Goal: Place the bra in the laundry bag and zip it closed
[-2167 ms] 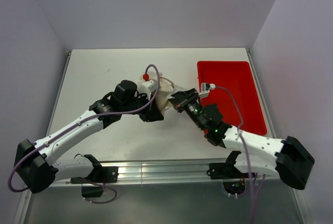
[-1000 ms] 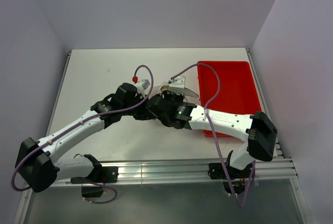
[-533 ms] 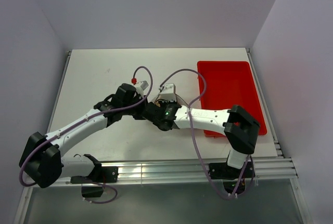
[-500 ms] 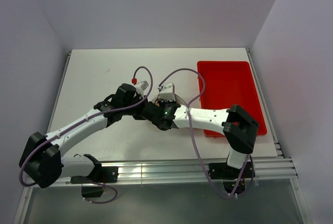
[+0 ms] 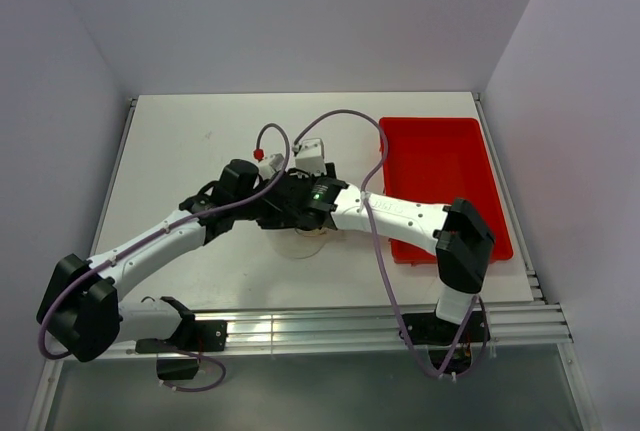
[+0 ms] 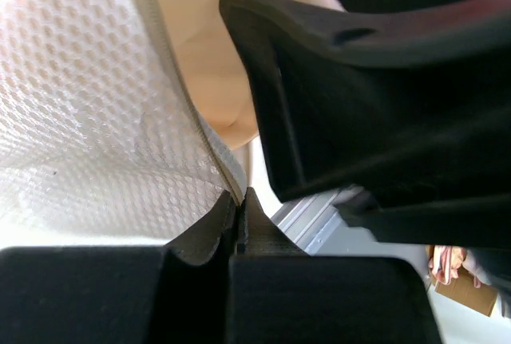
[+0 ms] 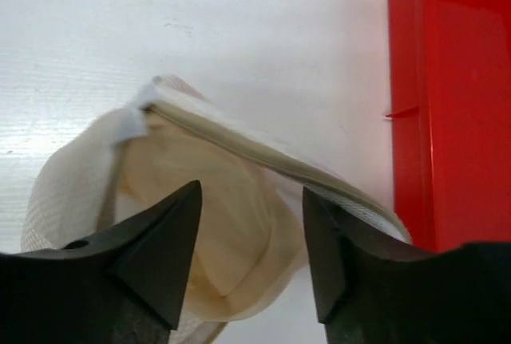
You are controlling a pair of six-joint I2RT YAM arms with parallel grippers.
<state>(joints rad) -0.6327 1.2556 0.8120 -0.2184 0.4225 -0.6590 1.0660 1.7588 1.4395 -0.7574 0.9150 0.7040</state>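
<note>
Left gripper (image 6: 239, 210): fingers pressed together, pinching the zip edge of the laundry bag (image 6: 80, 112). This looks like an anchor hold, so the mouth is lifted and taut. Right gripper (image 7: 251, 192): fingers spread wide, holding nothing, hovering right over the bag opening.

The bra (image 7: 188, 172) sits inside the bag, with beige padding visible through the gap in both wrist views. Cannot tell if all of it is tucked in. The zip (image 7: 239, 155) is not closed and its edge arcs open across the top.

The bag lies mid-table on the white table (image 7: 160, 25), near the red tray (image 7: 411, 112) and not touching it. In the overhead view both wrists crowd over the bag and hide most of it.

Judgement: insertion about done, zipping left. The right gripper likely needs to find the slider while the left braces. Slider not visible.
</note>
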